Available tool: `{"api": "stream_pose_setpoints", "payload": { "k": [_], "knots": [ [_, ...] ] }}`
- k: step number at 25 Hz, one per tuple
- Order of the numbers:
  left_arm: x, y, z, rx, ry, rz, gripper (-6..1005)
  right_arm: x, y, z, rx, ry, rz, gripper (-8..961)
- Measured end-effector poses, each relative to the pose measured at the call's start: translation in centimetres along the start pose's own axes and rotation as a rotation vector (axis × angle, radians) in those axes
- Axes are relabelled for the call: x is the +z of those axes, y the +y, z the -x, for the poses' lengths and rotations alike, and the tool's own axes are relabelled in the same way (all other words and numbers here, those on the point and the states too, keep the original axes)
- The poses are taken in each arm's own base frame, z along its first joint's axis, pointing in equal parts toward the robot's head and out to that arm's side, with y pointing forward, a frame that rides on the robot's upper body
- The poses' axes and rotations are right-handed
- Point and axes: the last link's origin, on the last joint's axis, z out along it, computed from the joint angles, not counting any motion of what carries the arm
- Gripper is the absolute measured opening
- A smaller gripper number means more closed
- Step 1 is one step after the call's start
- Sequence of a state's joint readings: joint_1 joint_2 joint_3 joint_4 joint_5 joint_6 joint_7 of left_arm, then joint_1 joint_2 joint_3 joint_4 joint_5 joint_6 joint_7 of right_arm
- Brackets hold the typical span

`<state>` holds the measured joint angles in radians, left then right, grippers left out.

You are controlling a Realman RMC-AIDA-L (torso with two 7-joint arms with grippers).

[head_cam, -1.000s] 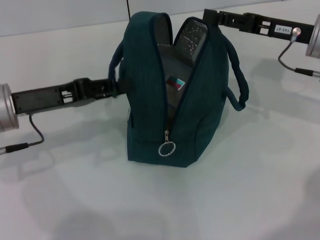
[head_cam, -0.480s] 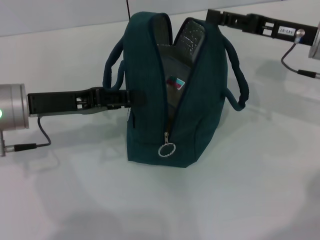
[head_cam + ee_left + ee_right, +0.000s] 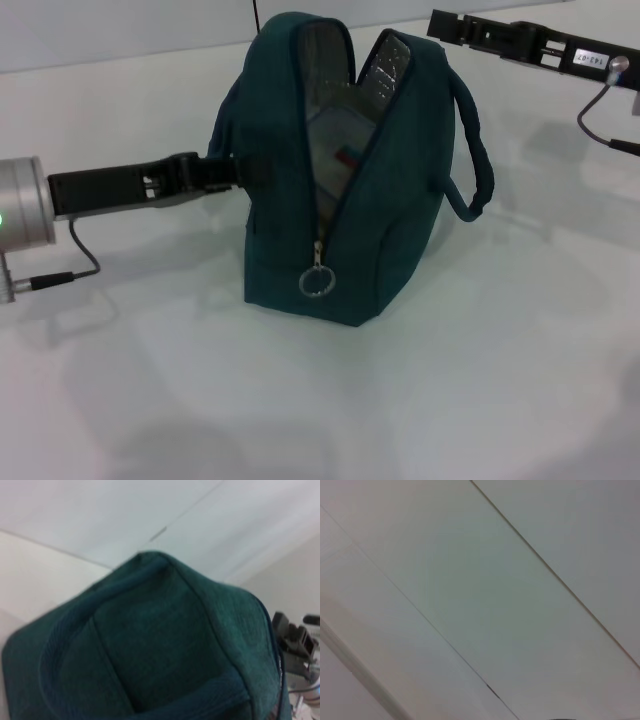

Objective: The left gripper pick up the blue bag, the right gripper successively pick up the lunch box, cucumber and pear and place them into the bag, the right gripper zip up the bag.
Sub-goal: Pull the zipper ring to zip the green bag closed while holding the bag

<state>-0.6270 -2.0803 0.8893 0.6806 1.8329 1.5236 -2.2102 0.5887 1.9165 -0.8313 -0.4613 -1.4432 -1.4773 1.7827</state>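
Observation:
The blue bag [image 3: 400, 210] stands in the middle of the white table in the head view, its top unzipped and the silver lining showing. The zipper's ring pull [image 3: 317, 282] hangs at its front. The lunch box [image 3: 335, 135] sits inside, its red and teal sticker visible. My left gripper [image 3: 252, 170] is at the bag's left side by the handle [image 3: 226, 112], closing on the bag. The bag's fabric [image 3: 150, 645] fills the lower part of the left wrist view. My right gripper [image 3: 442, 23] is raised behind the bag's upper right, apart from it. The cucumber and pear are out of view.
The bag's right handle [image 3: 478, 160] hangs out to the right. Cables trail from both arms, left [image 3: 60, 275] and right [image 3: 600, 115]. The right wrist view shows only pale panels. The right arm shows far off in the left wrist view [image 3: 295, 640].
The left gripper pushed in against the bag, then drew back left, and the bag shifted left and up with it. The right gripper moved away to the right.

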Motion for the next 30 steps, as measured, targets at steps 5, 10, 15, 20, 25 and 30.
{"api": "stream_pose_setpoints", "payload": {
  "k": [5,10,15,20,25,30],
  "knots": [
    [-0.3,-0.4,0.4,-0.007,0.049,0.020,254,-0.6,-0.2,0.3,-0.006,-0.006,-0.012,648],
    [-0.6,-0.8,0.8,-0.017,0.077,0.018,141,-1.1,-0.5,1.0,-0.023,-0.026,-0.033,646],
    [-1.0,-1.2,1.5,-0.053,0.111,0.024,98,-0.8,-0.5,2.3,-0.063,-0.020,-0.041,647],
    [-1.1,-1.4,2.7,-0.109,0.137,0.050,85,0.4,-0.7,3.2,-0.092,0.013,-0.054,648],
    [-0.9,-1.2,3.6,-0.139,0.150,0.103,77,1.4,-0.7,3.1,-0.106,0.042,-0.060,647],
    [-1.2,-1.1,3.9,-0.129,0.172,0.118,77,1.8,0.8,3.3,-0.194,0.010,0.034,647]
  ]
}}
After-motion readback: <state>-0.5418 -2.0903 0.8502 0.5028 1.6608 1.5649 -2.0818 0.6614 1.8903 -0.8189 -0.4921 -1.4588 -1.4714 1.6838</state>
